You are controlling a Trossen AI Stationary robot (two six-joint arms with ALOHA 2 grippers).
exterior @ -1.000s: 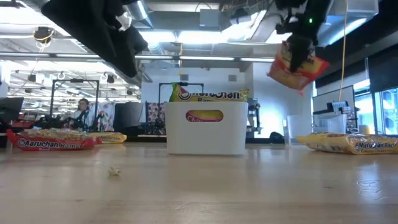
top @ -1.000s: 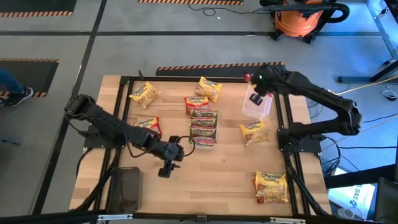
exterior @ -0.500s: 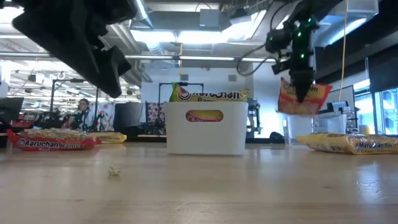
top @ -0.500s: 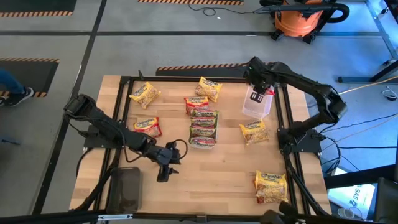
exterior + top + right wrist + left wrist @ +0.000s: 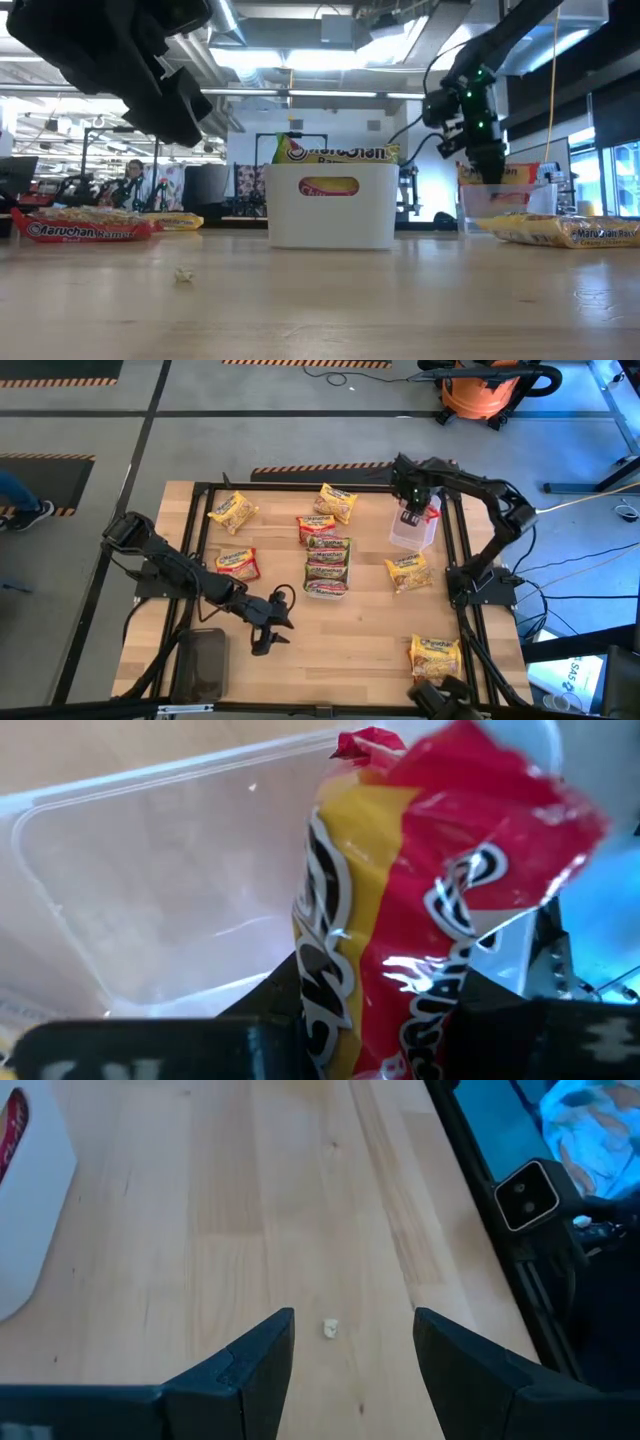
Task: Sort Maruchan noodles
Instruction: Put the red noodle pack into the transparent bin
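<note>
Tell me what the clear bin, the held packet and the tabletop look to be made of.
Clear bin: likely glossy transparent plastic; the wood shows through its walls. Packet in the right tool: thin crinkly printed plastic film, with creases and glare. Tabletop: pale wood planks with visible grain and seams.

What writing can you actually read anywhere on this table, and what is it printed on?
"Maruchan Ramen": flat red packet lying on the table, low view.
"Maruchan": green-and-yellow packet standing in the white bin; its second line is cut off.
The packet in the right gripper shows only partial letters; from overhead, "Maruchan" can be read on the stacked packets.
</note>
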